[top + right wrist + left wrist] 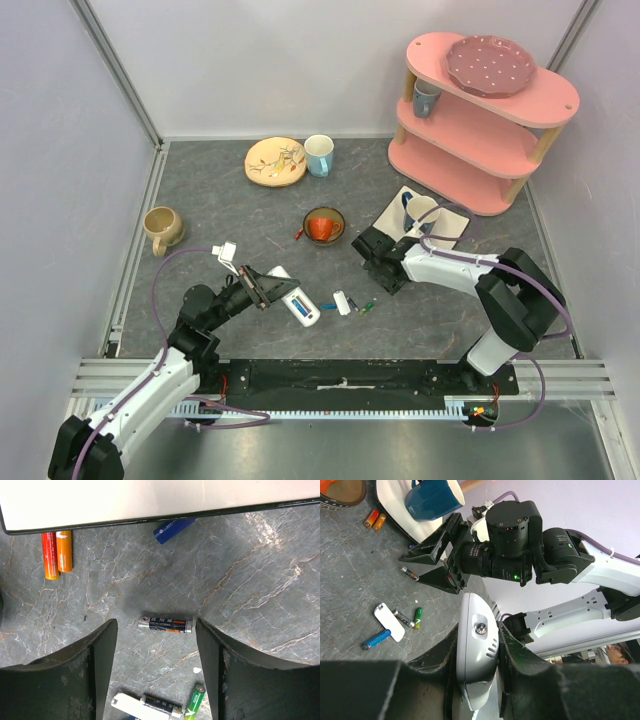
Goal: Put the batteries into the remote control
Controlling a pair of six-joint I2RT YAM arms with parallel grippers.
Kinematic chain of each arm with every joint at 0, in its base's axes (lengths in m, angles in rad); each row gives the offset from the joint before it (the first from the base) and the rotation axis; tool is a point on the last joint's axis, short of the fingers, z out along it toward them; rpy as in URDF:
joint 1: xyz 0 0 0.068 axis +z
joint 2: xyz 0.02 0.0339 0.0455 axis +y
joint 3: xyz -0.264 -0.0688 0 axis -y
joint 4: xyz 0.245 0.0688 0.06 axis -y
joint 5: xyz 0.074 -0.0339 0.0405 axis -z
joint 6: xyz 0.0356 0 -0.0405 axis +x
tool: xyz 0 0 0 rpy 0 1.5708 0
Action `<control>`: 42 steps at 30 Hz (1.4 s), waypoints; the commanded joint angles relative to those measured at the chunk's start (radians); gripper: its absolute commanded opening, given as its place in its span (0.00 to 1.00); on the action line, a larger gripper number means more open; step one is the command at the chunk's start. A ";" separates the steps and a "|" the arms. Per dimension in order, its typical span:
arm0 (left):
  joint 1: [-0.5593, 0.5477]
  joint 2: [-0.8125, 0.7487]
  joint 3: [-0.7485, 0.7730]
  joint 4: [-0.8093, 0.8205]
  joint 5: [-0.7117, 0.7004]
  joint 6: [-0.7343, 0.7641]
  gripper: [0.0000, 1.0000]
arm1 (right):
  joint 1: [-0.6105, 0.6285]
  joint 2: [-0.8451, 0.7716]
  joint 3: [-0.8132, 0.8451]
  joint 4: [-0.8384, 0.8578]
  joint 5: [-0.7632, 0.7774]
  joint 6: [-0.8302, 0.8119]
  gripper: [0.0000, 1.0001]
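Left claw (477, 636) pinches the remote (476, 672) by its sides. Right claw (156, 624) stands spread astride a dark battery (166, 624) on the tabletop (250, 580), apparently not touching it; green battery (194, 700) at its five o'clock.

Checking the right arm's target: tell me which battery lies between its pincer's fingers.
The dark grey battery lying alone between the right pincer's open fingertips. The other dark battery and the green one lie by the white cover.

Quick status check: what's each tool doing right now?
Left tool: closed on the remote control.
Right tool: open, astride a dark battery, not gripping it.
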 commanded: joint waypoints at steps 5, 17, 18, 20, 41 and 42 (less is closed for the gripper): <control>0.005 -0.013 -0.020 0.050 0.012 0.004 0.02 | 0.004 -0.034 0.069 -0.076 -0.004 -0.149 0.73; 0.005 -0.051 -0.015 -0.010 -0.010 0.002 0.02 | 0.031 -0.213 0.014 0.176 -0.216 -1.355 0.71; 0.005 -0.047 -0.015 -0.007 -0.010 0.001 0.02 | 0.028 -0.193 0.013 0.169 -0.199 -1.410 0.67; 0.005 -0.048 -0.012 -0.005 -0.007 0.001 0.02 | 0.012 -0.139 0.008 0.174 -0.203 -1.430 0.60; 0.005 -0.059 -0.003 -0.047 -0.008 0.024 0.02 | 0.001 0.018 0.017 0.266 -0.297 -1.493 0.42; 0.005 -0.059 -0.001 -0.050 -0.010 0.027 0.02 | -0.004 0.018 0.017 0.265 -0.295 -1.493 0.42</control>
